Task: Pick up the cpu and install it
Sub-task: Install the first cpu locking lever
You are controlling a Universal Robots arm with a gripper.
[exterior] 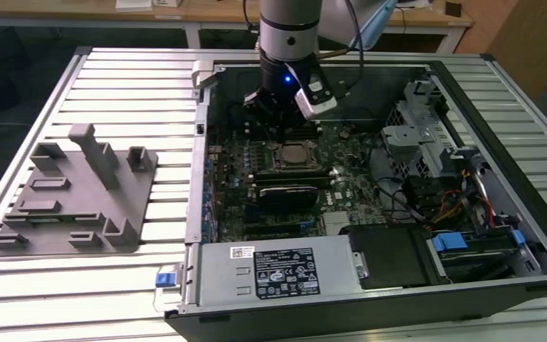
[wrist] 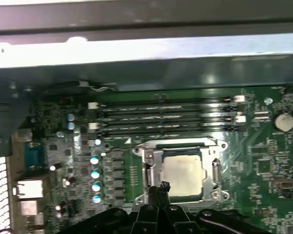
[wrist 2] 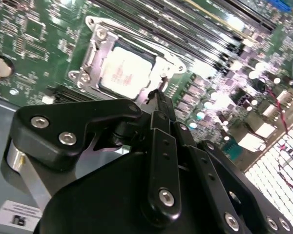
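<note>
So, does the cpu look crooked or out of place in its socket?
Nothing stands out. In the first wrist view the cpu lies flat and square inside the socket frame, its edges parallel to it.

- Work surface was a pale slatted metal table (exterior: pixel 112 85).
- A grey plastic fixture plate (exterior: pixel 133 196) with upright blocks lay flat on the slats, toward the exterior view's left.
- An open computer case (exterior: pixel 397 306) lay on its side toward the exterior view's right, near the plate but apart from it.
</note>
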